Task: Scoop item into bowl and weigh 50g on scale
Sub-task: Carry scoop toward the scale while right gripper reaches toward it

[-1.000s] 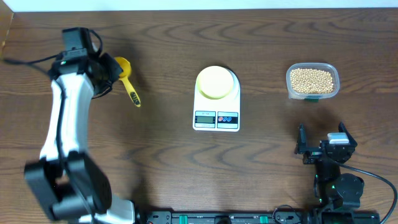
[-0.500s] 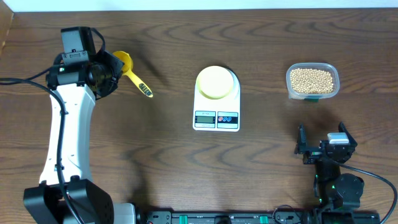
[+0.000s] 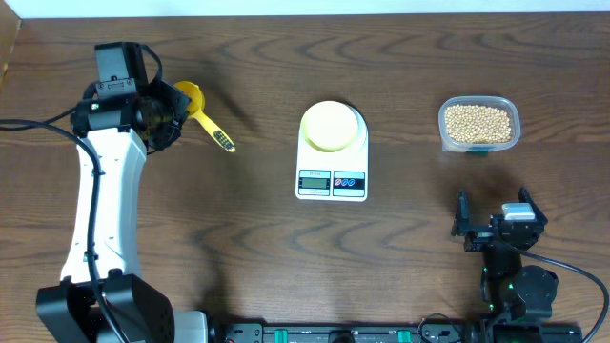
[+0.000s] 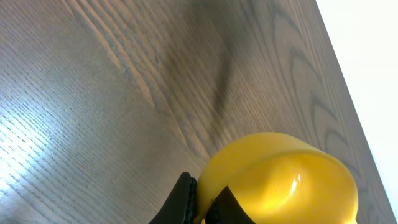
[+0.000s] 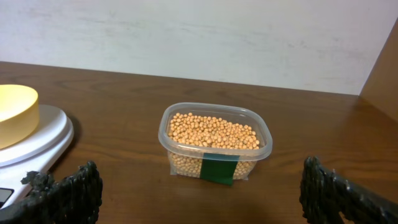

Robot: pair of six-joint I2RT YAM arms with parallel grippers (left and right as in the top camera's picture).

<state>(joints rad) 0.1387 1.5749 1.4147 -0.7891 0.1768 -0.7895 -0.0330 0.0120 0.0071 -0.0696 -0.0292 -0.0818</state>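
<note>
My left gripper (image 3: pixel 174 108) is shut on the cup wall of the yellow scoop (image 3: pixel 193 100) at the table's far left; its handle points right and towards the front. In the left wrist view the fingers (image 4: pixel 205 202) pinch the scoop (image 4: pixel 280 180), which looks empty. The pale yellow-green bowl (image 3: pixel 331 125) sits on the white scale (image 3: pixel 332 183) at the middle; both show in the right wrist view, bowl (image 5: pixel 15 112) and scale (image 5: pixel 40 140). The tan beans (image 3: pixel 478 122) fill a clear container (image 5: pixel 214 140) at the right. My right gripper (image 3: pixel 491 226) is open and empty, in front of the container (image 5: pixel 202 199).
The table's back edge and a white wall lie just beyond the scoop and the container. The dark wood table (image 3: pixel 238 238) stretches between the scoop, the scale and the container. The right arm's base is at the front right.
My left arm has shifted at the far left and the scoop has turned, its handle swinging to the right and back. The right arm, bowl, scale and container have not moved.
</note>
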